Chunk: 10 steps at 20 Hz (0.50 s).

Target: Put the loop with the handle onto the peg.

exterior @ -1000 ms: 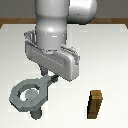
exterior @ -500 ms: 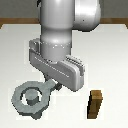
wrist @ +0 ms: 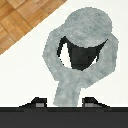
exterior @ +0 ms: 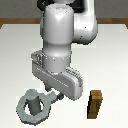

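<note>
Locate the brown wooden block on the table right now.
The brown wooden block stands on the white table at the exterior view's lower right, beside the gripper.

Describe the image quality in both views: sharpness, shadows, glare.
Exterior view: soft and low-resolution, flat even light, no glare, only a faint shadow under the loop with the handle; the tool is plainly visible. Wrist view: blurry close-up, the peg has fuzzy edges, a hard black shadow fills the loop's hole, and a dark band crosses the frame's lower edge.

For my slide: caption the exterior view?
Loop with the handle encircling the peg; fingers at its handle.
</note>
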Tool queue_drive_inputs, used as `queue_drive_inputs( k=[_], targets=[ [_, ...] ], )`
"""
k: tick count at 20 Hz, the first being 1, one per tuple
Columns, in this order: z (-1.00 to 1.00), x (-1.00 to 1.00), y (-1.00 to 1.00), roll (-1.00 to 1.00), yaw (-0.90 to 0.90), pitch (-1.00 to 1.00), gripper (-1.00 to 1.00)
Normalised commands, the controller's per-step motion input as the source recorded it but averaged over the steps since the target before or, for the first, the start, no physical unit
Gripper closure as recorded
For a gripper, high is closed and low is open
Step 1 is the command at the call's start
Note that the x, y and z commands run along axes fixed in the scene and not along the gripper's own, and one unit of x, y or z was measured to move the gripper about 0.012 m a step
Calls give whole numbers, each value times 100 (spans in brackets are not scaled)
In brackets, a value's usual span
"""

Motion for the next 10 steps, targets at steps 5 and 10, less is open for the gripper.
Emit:
queue_drive_inputs(
  k=[5, 10],
  targets=[
    [0, 0, 0, 0, 0, 0, -100],
    [0, 0, 0, 0, 0, 0, -100]
  ],
)
